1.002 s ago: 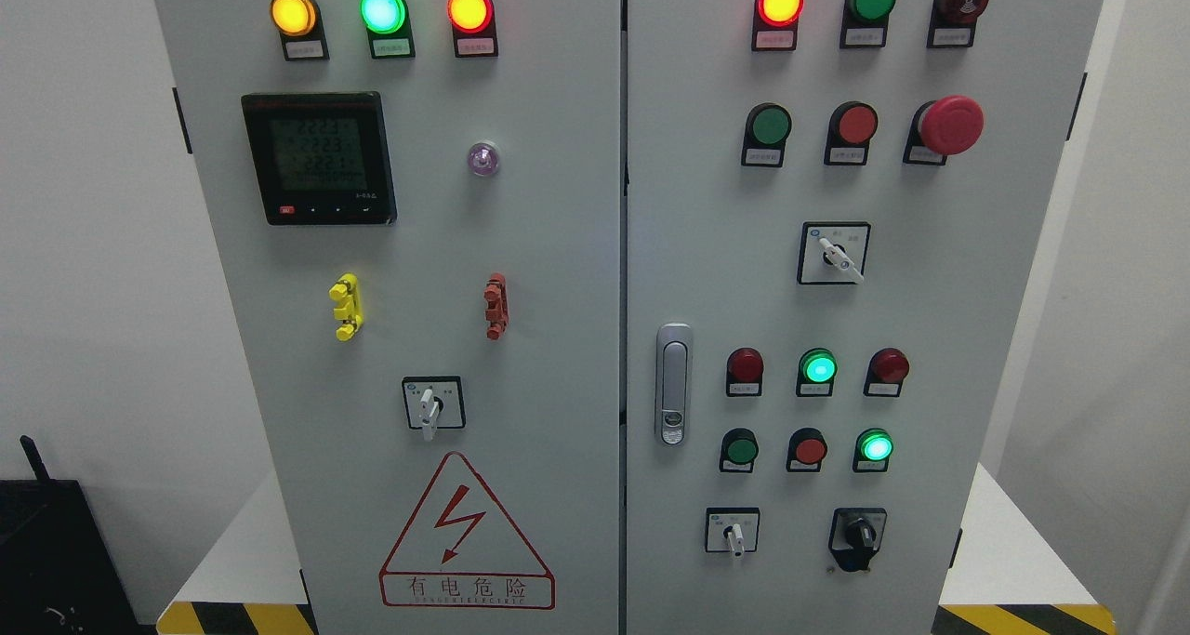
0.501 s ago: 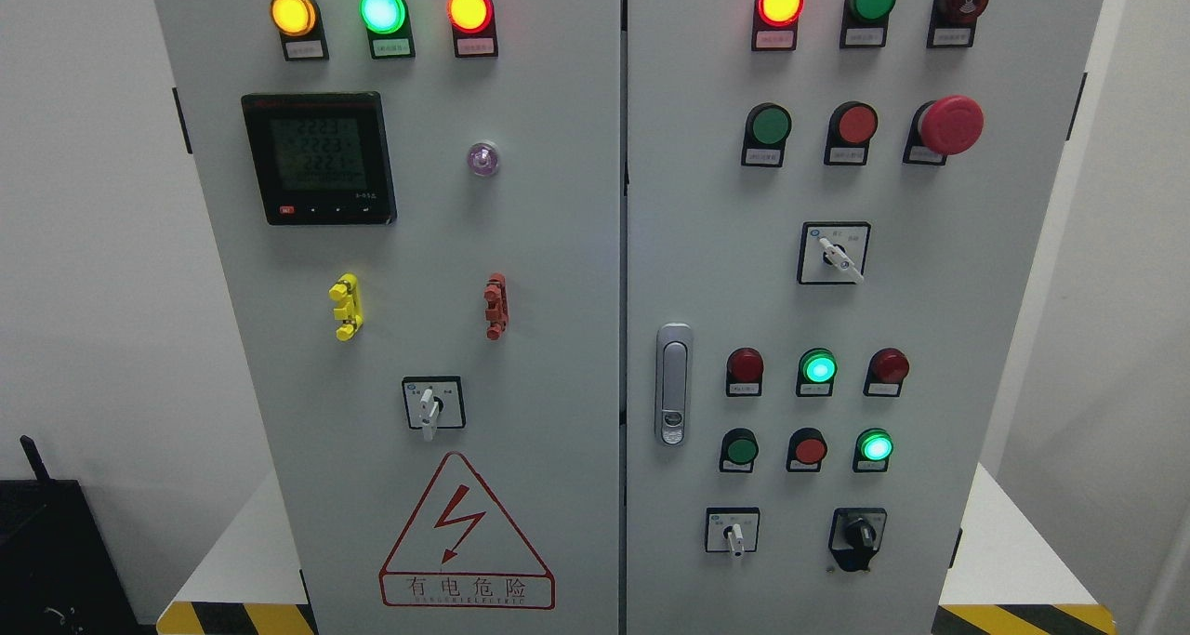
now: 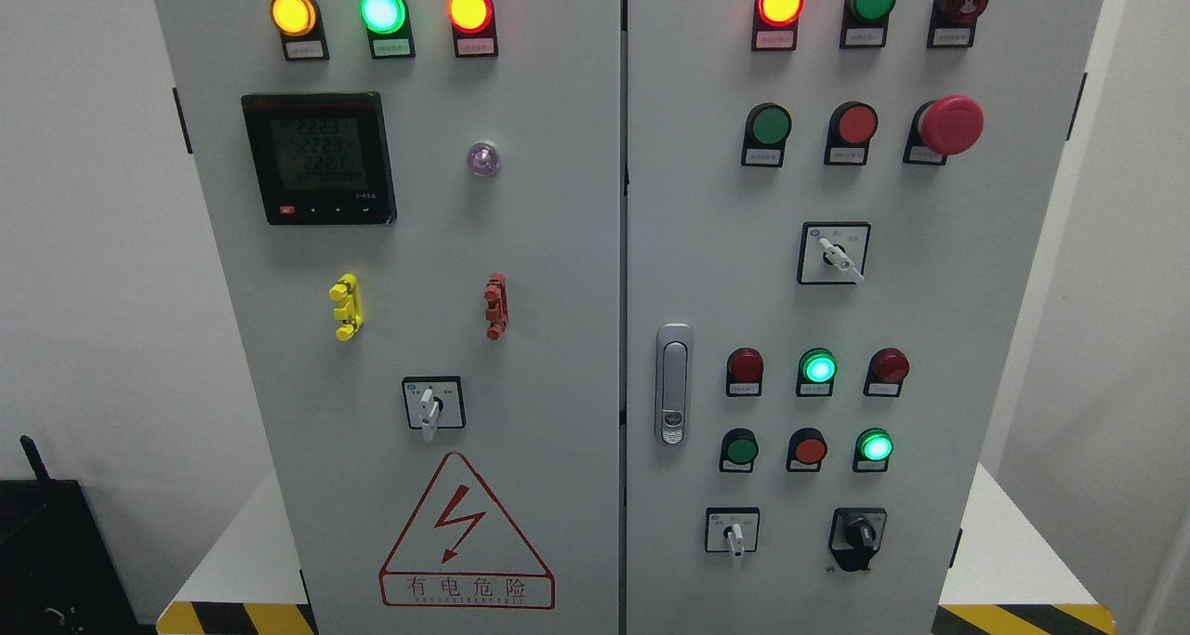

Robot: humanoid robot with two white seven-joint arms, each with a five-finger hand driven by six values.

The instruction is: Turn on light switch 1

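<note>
Neither robot hand is in view, so their fingers cannot be judged. Lower left, the red warning triangle [image 3: 467,535] reads "有电危险". Which control is light switch 1 is unclear; labels illegible

**Readable print on the cabinet**

Red warning triangle [image 3: 467,531] low on the left door, lightning bolt inside, with 有电危险 along its base and a line of small Latin letters beneath, too fine to read. Meter screen [image 3: 319,156] showing three rows of digits, roughly 222, blurred. Button labels [image 3: 774,39] too small to read.
</note>
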